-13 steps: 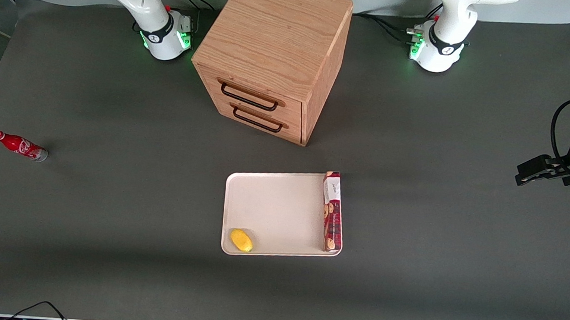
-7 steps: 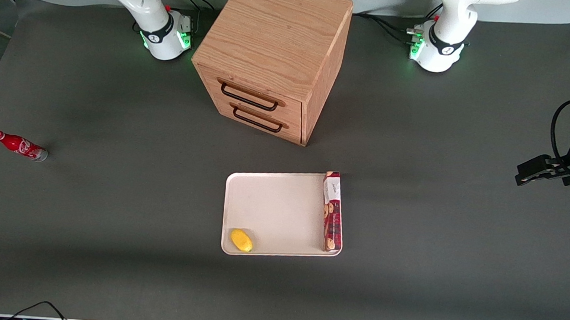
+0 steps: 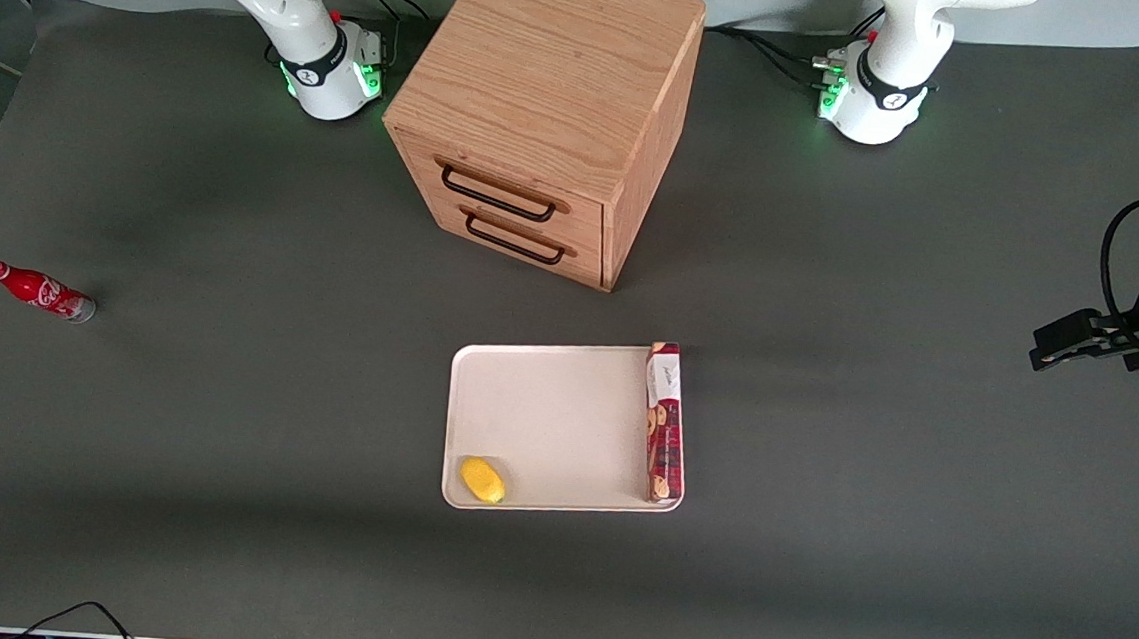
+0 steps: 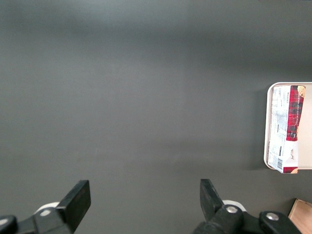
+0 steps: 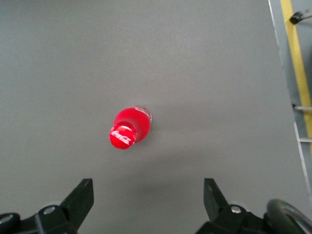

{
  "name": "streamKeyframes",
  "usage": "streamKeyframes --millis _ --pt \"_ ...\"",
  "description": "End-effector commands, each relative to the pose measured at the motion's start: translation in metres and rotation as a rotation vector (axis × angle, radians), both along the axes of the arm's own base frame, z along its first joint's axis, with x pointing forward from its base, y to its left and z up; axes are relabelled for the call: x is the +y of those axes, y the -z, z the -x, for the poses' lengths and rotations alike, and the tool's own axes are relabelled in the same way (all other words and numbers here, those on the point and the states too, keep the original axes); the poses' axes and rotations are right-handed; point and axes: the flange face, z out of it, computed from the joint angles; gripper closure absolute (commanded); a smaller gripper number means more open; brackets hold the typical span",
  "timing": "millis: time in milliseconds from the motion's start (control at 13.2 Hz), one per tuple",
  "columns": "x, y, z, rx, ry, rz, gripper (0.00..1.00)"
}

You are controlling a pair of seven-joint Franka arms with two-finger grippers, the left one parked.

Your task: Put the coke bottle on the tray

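1. Above the bottle (image 5: pixel 129 127) is where my end effector (image 5: pixel 146 200) hangs, looking straight down on its red cap; the fingers (image 5: pixel 78 199) stand wide apart and grip nothing.
2. That bottle (image 3: pixel 37 288) stands upright on the bare bench (image 3: pixel 222 416), near the edge at my end and well apart from the tray (image 3: pixel 552 424).
3. My main worry is tipping it. It is slim and tall with a small base, so a finger that clips the cap or shoulder on the way down would likely knock it over, and I judge it could then roll toward the nearby edge.
4. A grip taken too high on the narrow neck might let it swing or slip during the long carry.
5. Room on the tray is decent: a long red box (image 3: pixel 664 421) lies along the side toward the parked arm, a lemon (image 3: pixel 482 480) sits in a corner nearest the front camera, and the middle is free.
6. Dark and matte, the bench is flat; a wooden cabinet (image 3: pixel 544 117) stands farther from the front camera than the tray.
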Motion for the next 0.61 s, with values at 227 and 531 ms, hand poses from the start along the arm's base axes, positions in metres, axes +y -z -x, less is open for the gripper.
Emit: streamKeyframes --millis 227,531 --pt "-0.002 0.021 0.015 -0.043 0.007 -0.013 0.0" --pt "-0.01 0.031 -0.012 -0.009 -0.026 0.029 0.0"
